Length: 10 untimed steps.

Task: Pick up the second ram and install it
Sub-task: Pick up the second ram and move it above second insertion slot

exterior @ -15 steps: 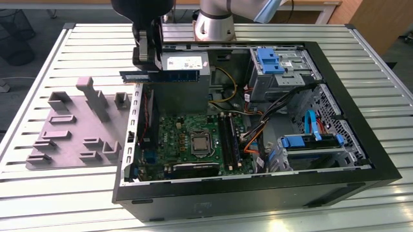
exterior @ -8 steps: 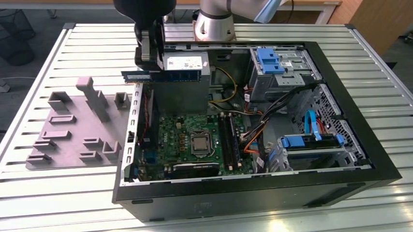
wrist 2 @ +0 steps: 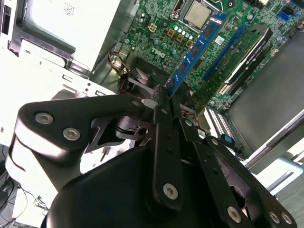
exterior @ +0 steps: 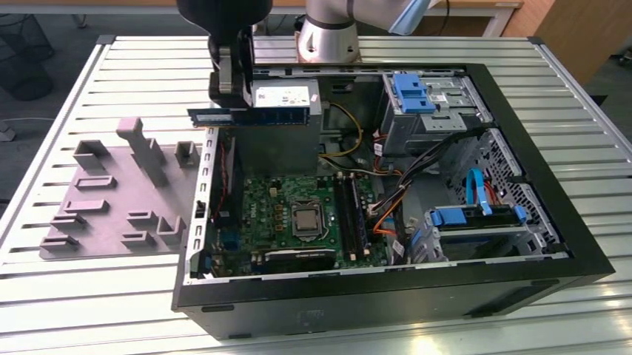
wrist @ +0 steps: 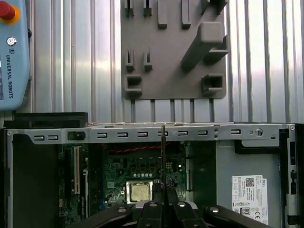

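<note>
In the exterior view my gripper (exterior: 232,106) hangs above the back-left corner of the open computer case (exterior: 553,244), shut on the second ram (exterior: 262,116). The blue-green stick lies level, pinched near its middle, its long side reaching toward the exterior view's right. In the second wrist view the ram (wrist 2: 197,50) runs out from the closed fingertips (wrist 2: 160,110) over the motherboard (wrist 2: 161,33). The first wrist view shows the ram (wrist: 163,156) edge-on as a thin line above the gripper (wrist: 164,203). The long memory slots (exterior: 351,211) lie below, right of the processor socket (exterior: 306,220).
A grey fixture plate (exterior: 109,200) with upright holders lies on the slatted table left of the case. Inside the case are a power supply (exterior: 281,96), blue drive cages (exterior: 415,92) and loose cables (exterior: 390,200). A green stick (wrist 2: 244,57) stands in one slot. A pendant (wrist: 12,52) lies on the table.
</note>
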{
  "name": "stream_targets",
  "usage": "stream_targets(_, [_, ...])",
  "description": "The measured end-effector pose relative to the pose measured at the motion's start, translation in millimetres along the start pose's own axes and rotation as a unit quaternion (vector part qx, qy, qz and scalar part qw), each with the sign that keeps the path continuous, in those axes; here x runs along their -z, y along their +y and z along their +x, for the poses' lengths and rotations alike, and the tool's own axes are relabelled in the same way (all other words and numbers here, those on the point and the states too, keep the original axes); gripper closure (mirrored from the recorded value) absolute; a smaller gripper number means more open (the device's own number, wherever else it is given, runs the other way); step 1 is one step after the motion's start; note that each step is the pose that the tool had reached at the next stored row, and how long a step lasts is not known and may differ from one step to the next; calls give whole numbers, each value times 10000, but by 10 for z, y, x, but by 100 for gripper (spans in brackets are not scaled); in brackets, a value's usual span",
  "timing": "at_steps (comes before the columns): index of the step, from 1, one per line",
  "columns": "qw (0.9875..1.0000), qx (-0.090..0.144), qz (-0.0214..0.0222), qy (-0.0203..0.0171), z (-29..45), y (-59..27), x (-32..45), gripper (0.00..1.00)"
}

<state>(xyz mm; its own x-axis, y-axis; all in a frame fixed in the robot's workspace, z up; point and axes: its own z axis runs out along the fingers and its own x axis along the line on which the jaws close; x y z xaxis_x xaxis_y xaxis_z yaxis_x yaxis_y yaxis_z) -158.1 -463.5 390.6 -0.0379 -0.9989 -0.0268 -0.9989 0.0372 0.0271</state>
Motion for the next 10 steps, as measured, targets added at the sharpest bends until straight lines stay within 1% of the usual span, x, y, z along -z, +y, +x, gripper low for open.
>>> stream_targets(5, [10000, 0, 0, 0, -2, -54, 1, 86])
stream_targets(10, [10000, -1, 0, 0, -6, -149, 3, 86])
